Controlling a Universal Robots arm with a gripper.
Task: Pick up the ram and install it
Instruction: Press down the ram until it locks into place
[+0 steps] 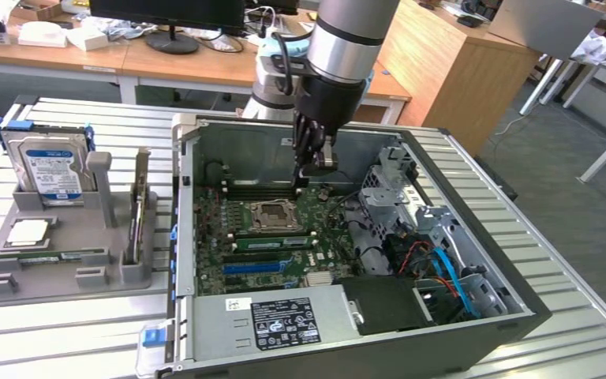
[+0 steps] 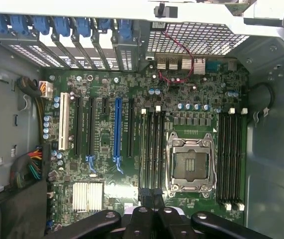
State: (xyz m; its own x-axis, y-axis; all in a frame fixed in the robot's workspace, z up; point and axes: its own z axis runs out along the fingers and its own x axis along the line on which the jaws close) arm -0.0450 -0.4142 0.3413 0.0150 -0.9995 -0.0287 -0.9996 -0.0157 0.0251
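Note:
The ram is a thin green stick standing on edge in a slot of the grey fixture, at the exterior view's left, outside the case. My gripper hangs inside the open computer case, far from the ram and well above the board, in line with the black memory slots in front of the CPU socket. In the wrist view the gripper has its dark pads pressed together, with nothing visible between them. It hovers at the end of the long black slots beside the socket.
The fixture also carries a hard drive with a blue-white label and a square silver CPU chip. Inside the case sit a power supply, a metal drive cage and blue and red cables. The case wall separates fixture and motherboard.

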